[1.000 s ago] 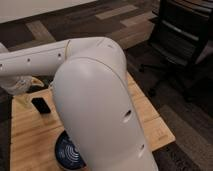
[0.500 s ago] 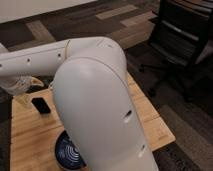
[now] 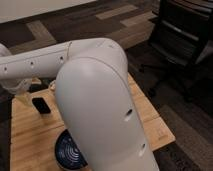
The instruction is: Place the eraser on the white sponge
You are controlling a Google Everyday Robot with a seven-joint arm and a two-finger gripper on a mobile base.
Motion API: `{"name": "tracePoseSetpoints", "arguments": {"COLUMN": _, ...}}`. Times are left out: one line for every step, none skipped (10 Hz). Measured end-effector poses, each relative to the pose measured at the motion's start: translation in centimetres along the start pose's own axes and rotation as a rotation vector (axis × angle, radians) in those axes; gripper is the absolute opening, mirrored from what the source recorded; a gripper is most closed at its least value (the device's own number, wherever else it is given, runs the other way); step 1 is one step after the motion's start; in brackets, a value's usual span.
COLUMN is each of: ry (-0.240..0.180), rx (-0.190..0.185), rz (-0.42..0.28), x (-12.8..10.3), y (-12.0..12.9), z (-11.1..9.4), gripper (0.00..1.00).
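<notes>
Eraser (image 3: pixel 41 105) flat on wood tbl (image 3: pixel 30 135); gripper partly in view.

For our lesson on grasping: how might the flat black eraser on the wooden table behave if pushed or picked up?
The eraser lies flat on the table, so it would probably slide, not roll or tip. Its thin, blocky shape suggests it is stiff and light. The gripper is partly in view, left of the arm.
</notes>
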Motion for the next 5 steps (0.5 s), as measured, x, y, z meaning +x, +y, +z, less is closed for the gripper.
{"name": "tracePoseSetpoints", "arguments": {"ry": -0.012, "rx": -0.017, "rz": -0.024, "x": -0.2, "y": 0.0, "z": 0.8, "gripper": 0.65}}
{"name": "tracePoseSetpoints", "arguments": {"ry": -0.022, "rx": -0.025, "rz": -0.045, "x": -0.3, "y": -0.2, "z": 1.5, "gripper": 0.65}}
{"name": "tracePoseSetpoints", "arguments": {"ry": -0.032, "rx": -0.032, "rz": -0.074, "x": -0.6, "y": -0.5, "z": 2.1, "gripper": 0.65}}
{"name": "tracePoseSetpoints", "arguments": {"ry": -0.049, "rx": -0.046, "rz": -0.118, "x": -1.3, "y": -0.6, "z": 3.1, "gripper": 0.65}}
{"name": "tracePoseSetpoints", "arguments": {"ry": -0.056, "rx": -0.058, "rz": -0.137, "x": -1.6, "y": -0.5, "z": 3.7, "gripper": 0.65}}
